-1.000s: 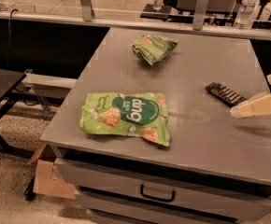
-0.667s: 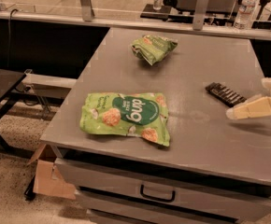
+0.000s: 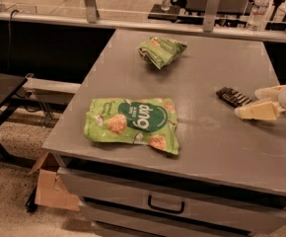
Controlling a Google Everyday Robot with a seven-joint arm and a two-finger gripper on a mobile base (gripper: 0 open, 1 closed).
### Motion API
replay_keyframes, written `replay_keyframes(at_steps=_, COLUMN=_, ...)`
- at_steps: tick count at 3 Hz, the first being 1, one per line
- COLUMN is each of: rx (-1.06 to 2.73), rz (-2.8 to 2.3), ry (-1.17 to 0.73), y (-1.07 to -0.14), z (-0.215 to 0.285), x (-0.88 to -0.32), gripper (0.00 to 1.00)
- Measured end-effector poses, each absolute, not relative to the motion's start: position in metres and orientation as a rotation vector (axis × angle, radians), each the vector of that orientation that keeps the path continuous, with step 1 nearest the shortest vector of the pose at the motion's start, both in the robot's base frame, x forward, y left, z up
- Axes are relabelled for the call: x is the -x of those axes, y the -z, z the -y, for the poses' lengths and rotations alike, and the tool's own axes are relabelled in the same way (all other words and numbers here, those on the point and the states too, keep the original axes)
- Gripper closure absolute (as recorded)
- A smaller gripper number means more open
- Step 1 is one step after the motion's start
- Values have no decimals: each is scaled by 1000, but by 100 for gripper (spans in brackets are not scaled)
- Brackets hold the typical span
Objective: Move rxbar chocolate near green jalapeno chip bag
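In my one view the gripper (image 3: 247, 103) sits at the table's (image 3: 212, 147) right edge with its fingers spread, gripping nothing. The rxbar (image 3: 233, 96) lies flat just left of its tips. The jalapeno bag (image 3: 161, 51) lies far back, well apart.

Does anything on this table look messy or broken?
Nothing spilled or damaged. The green jalapeno chip bag at the far side looks crumpled; the rxbar chocolate lies flat by the open gripper, right edge.

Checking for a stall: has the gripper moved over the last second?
Yes. The gripper, open, has edged left toward the rxbar chocolate, which has stayed put on the table.
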State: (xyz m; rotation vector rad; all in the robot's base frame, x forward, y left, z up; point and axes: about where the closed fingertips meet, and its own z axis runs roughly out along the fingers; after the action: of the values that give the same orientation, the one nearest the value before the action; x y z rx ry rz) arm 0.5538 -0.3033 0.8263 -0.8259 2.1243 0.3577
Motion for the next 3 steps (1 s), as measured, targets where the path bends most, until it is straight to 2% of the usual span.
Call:
replay_keyframes(at_steps=1, rx=837, rz=-2072, ry=-383, y=-840, z=292, x=-567, gripper=81)
replay_keyframes(at_steps=2, rx=868, rz=-2012, ry=-399, y=-857, z=270, x=-596, gripper=100)
replay_keyframes(at_steps=3, rx=895, rz=-1970, ry=-414, y=-868, z=238, x=-635, gripper=100)
